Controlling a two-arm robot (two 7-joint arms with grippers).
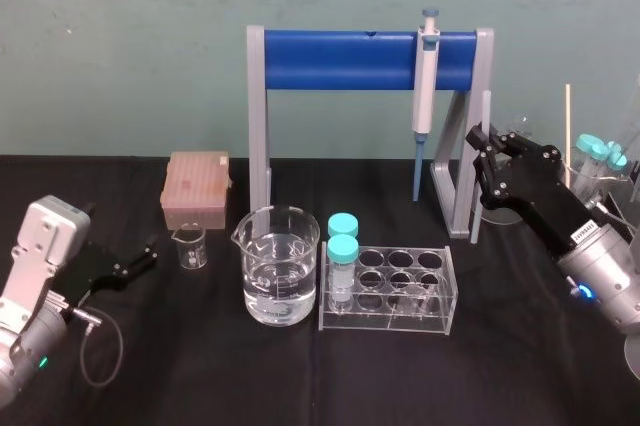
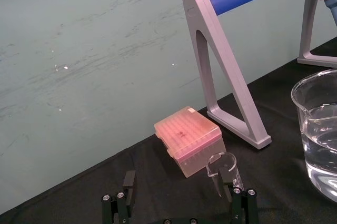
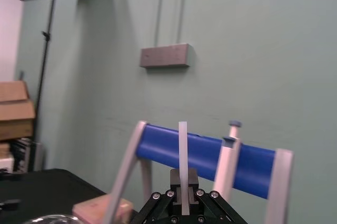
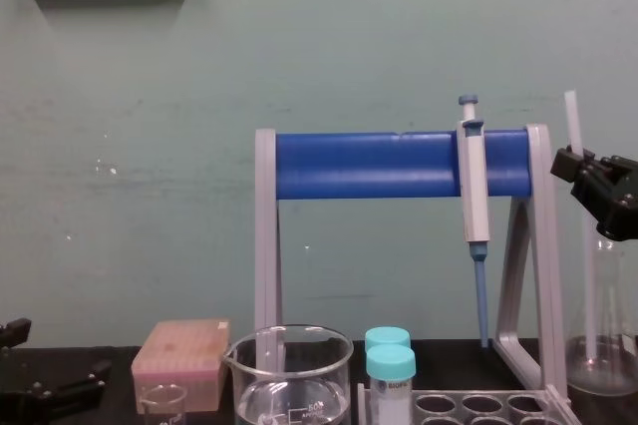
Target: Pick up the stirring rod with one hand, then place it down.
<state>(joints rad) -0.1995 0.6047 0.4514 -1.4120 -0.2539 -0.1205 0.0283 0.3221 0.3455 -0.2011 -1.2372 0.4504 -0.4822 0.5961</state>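
Observation:
The stirring rod [image 1: 480, 196] is a thin whitish translucent stick, held nearly upright at the right end of the pipette stand. My right gripper [image 1: 487, 146] is shut on its upper part, above the table. The rod [image 3: 182, 150] rises from between the gripper's jaws in the right wrist view. From the chest view the rod [image 4: 572, 116] sticks up past the right gripper [image 4: 578, 171], and its lower end hangs in front of a glass flask. My left gripper [image 1: 148, 256] rests low at the left, open and holding nothing, just left of a small beaker [image 2: 225, 167].
A grey stand with a blue bar [image 1: 345, 58] carries a hanging pipette [image 1: 425, 86]. In front stand a water-filled beaker [image 1: 280, 266] and a clear tube rack [image 1: 400, 291] with two capped tubes. A pink tip box [image 1: 197, 189] sits left; glassware with capped tubes [image 1: 600, 161] crowds the right.

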